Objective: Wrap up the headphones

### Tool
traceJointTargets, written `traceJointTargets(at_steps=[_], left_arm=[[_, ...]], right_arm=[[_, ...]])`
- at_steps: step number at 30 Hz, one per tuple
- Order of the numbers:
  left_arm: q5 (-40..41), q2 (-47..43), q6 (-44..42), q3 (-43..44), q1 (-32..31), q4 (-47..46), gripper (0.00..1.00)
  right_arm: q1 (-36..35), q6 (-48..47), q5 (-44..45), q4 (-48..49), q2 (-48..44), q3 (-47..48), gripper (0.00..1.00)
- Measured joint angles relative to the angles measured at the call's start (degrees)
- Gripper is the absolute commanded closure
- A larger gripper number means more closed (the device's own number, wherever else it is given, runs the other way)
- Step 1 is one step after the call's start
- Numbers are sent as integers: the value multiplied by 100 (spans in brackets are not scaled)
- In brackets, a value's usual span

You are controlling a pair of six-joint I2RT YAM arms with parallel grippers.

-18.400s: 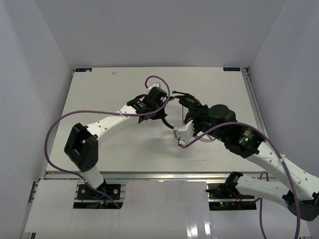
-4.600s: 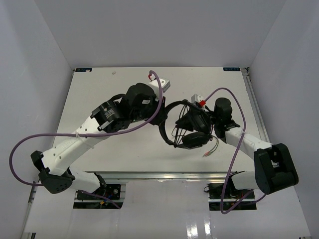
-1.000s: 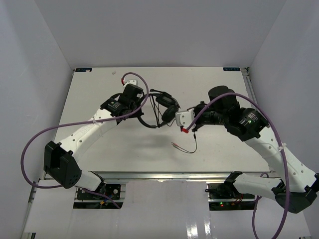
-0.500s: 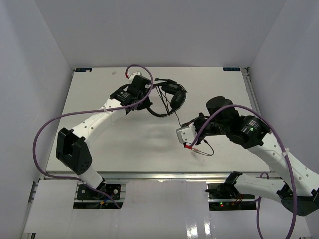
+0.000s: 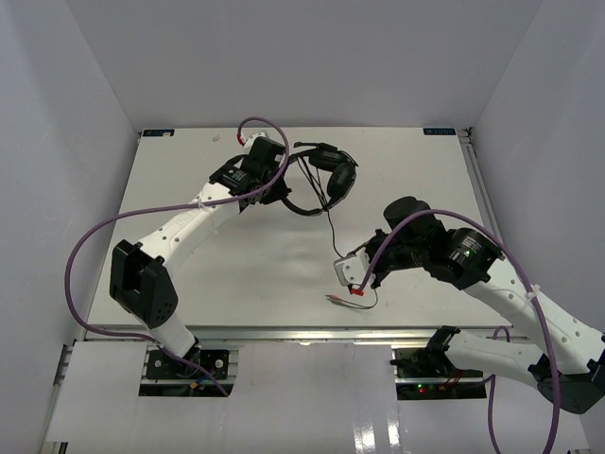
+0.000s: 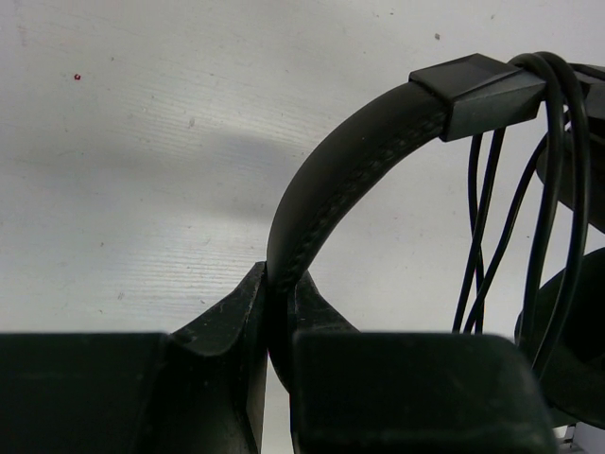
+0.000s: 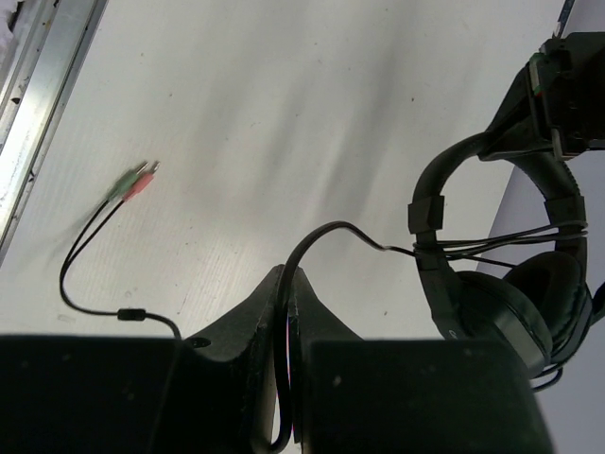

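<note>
The left gripper (image 6: 281,301) is pinched tight on the headband (image 6: 350,161) of the headphones (image 5: 337,178), which are held up over the far middle of the bench (image 5: 180,189) with several turns of cord looped round the band. The right gripper (image 7: 286,303) is pressed together on the cord (image 7: 333,230) nearer the front edge. The cord's loose end, with its pink and green plugs (image 7: 138,180), hangs over the bench.
</note>
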State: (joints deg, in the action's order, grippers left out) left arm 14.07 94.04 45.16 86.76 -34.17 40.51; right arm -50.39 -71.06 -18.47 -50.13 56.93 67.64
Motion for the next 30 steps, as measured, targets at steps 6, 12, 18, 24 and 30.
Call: traceJointTargets(at_steps=[6,12,18,24,30], left_arm=[[-21,0,37,0,4,-1,100],[-123,4,91,0,41,-2,100],[-193,4,102,17,60,-7,100],[-415,4,143,20,63,-46,100],[-561,0,142,20,63,-72,100]], right_arm=[[0,4,-14,4,11,8,90],[0,13,-82,29,69,94,90],[0,13,-100,37,70,76,90],[0,2,-87,82,66,-116,90],[0,-24,-26,78,72,-188,90]])
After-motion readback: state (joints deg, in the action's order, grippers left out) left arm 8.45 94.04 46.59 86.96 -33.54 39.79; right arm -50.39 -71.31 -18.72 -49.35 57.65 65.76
